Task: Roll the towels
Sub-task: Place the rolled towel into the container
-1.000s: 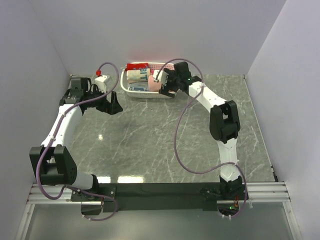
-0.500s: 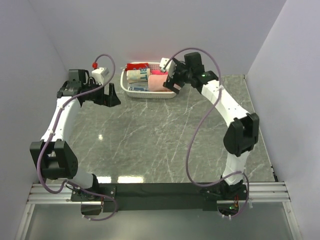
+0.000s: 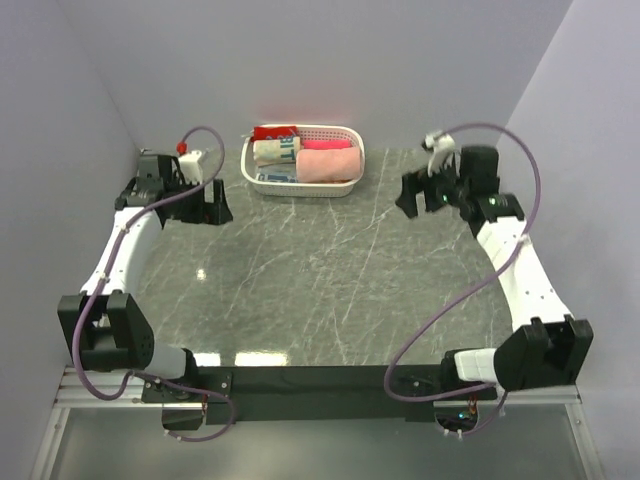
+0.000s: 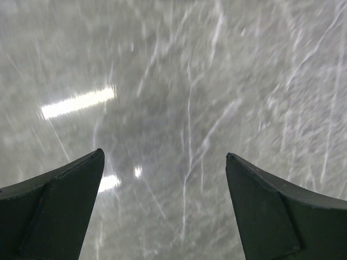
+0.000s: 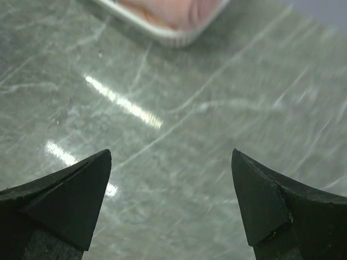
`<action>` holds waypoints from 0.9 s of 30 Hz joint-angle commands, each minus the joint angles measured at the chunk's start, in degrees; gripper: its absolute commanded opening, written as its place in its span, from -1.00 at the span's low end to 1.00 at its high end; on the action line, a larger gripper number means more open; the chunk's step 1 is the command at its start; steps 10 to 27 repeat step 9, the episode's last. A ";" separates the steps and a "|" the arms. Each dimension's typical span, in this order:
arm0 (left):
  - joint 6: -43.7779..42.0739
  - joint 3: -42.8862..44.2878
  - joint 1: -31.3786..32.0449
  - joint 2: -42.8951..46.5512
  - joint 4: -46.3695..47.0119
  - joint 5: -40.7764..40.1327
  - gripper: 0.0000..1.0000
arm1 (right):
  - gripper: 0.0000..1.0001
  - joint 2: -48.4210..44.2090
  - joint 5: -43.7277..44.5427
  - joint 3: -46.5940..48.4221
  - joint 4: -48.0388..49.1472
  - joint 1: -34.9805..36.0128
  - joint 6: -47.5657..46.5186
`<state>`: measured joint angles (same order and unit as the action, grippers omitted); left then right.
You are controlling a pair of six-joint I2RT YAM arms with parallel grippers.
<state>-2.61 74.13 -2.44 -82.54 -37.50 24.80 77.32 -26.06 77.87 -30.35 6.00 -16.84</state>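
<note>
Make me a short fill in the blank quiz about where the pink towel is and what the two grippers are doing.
1. The salmon-pink towel lies rolled up inside the white plastic ____.
2. The left gripper and the right gripper both have their jaws ____, holding nothing.
3. In the overhead view, the cream cloth with blue letters sits directly to the ____ of the salmon-pink towel.

Missing words: basket; open; left.
</note>
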 commanded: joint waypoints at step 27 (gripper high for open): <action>-1.43 -12.43 -0.20 8.44 3.48 -3.97 0.99 | 0.96 -16.67 0.40 -21.44 1.96 -4.24 12.88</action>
